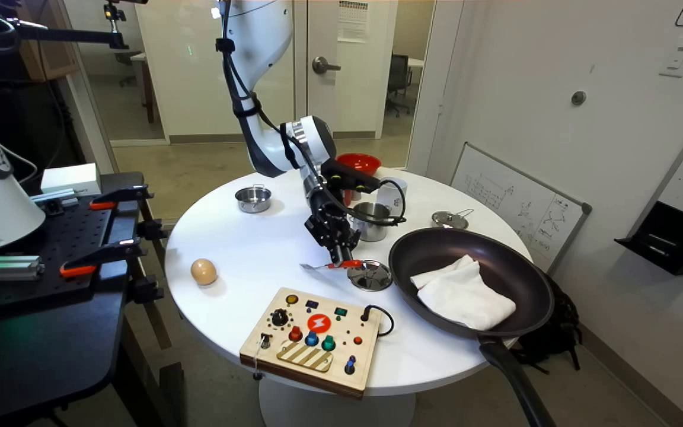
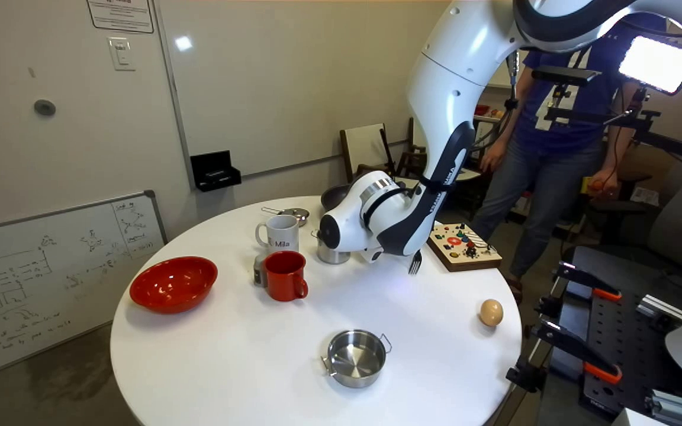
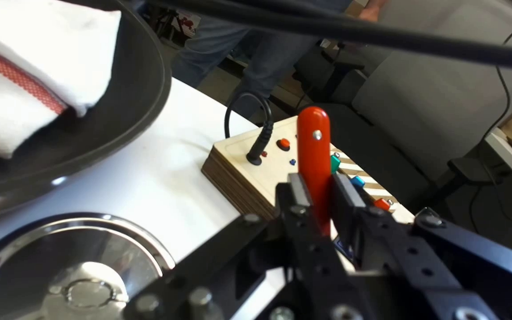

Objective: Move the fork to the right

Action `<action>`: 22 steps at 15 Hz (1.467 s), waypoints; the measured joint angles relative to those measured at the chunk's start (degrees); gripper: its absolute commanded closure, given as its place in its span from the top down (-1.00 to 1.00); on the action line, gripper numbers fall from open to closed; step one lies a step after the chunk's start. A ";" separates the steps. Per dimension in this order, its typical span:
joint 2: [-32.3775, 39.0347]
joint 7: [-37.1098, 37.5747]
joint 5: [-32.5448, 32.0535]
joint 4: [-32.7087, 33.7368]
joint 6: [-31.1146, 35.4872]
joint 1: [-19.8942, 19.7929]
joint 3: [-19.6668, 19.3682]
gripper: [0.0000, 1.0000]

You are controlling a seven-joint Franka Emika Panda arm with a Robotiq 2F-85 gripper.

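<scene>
The hand is clamped on the fork, one finger to each side of its red handle, and the rounded end sticks out past the fingertips. The fork is near the pan, held roughly level, with that end toward the pan and the metal head turned away from it; the head shows in both exterior views. Whether the tines touch the table I cannot tell. Just beside the pan, on the fork's side, lies a round steel lid; in an exterior view the end of the fork's handle overlaps it, and I cannot tell whether the two touch. A folded white cloth with a red stripe lies in the pan, and the pan's long black handle sticks out past the table's edge. Near the pan is a wooden box with knobs and switches, its short black cable looping out on the side toward the pan. A steel pot stands near the pan, and so does a small steel piece with a wire handle. Farther from the pan are a white mug and a red mug. Well apart from the pan are a red bowl, a two-handled pot and a brown egg. In an exterior view the arm hides most of the pan.
</scene>
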 measured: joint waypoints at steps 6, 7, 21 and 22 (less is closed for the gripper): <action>0.00 -0.07 -0.15 -0.01 0.00 0.10 0.00 0.46; 0.00 -0.07 -0.24 -0.02 0.00 0.11 0.00 0.63; -7.98 12.19 5.20 -5.10 -0.11 -0.18 1.48 1.00; -9.74 13.40 8.06 -6.24 -0.17 -0.32 2.13 1.00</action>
